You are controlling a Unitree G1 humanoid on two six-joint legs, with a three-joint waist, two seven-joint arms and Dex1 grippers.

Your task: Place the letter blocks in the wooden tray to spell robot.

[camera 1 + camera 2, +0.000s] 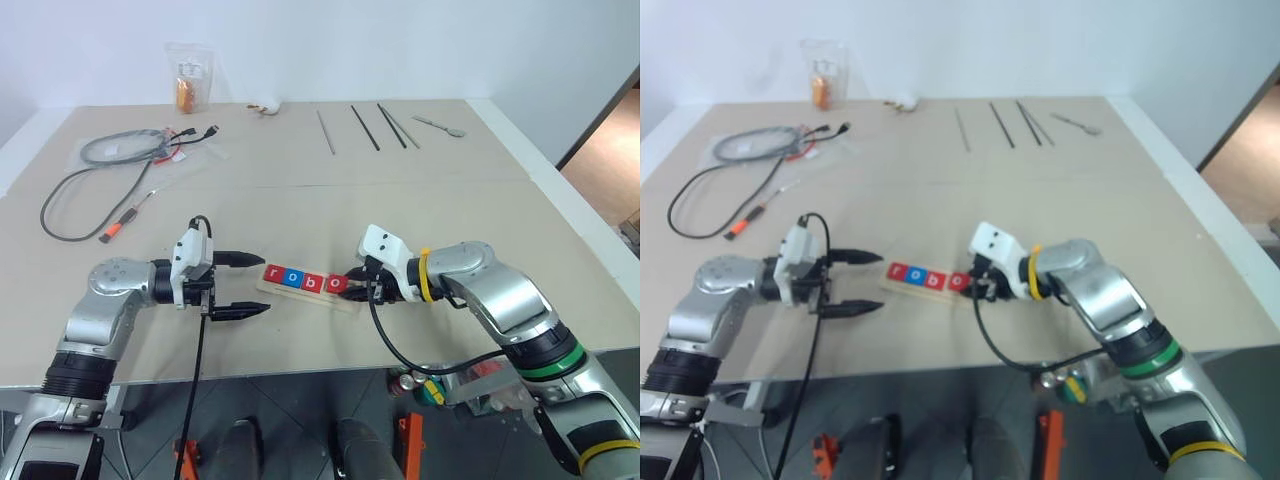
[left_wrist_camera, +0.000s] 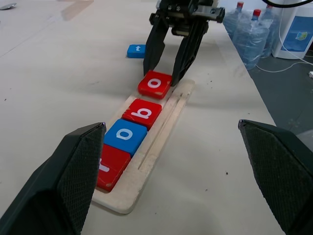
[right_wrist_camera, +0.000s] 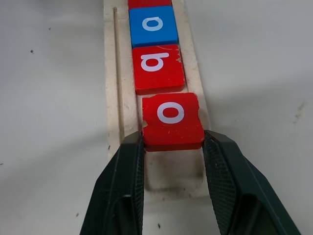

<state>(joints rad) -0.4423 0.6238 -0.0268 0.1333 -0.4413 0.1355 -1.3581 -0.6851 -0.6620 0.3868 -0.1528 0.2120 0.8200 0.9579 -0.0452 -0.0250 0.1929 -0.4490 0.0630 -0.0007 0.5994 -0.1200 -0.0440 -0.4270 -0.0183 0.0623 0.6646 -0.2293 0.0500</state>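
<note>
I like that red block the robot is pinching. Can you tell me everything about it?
The red block is a small flat square with a white letter o. Its corners look a bit chipped. It lies on the wooden tray, fourth in the row after r, o and b, slightly crooked. The right gripper squeezes its two sides between black fingers.

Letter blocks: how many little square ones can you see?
5: red r, blue o, red b in the pale wooden tray; red o in the right gripper; blue t on the table beyond.

A lab-like workroom: a paper-covered bench point(image 1: 480, 215) with loose cables point(image 1: 110, 160) and water bottles point(image 2: 249, 29) on the floor.
</note>
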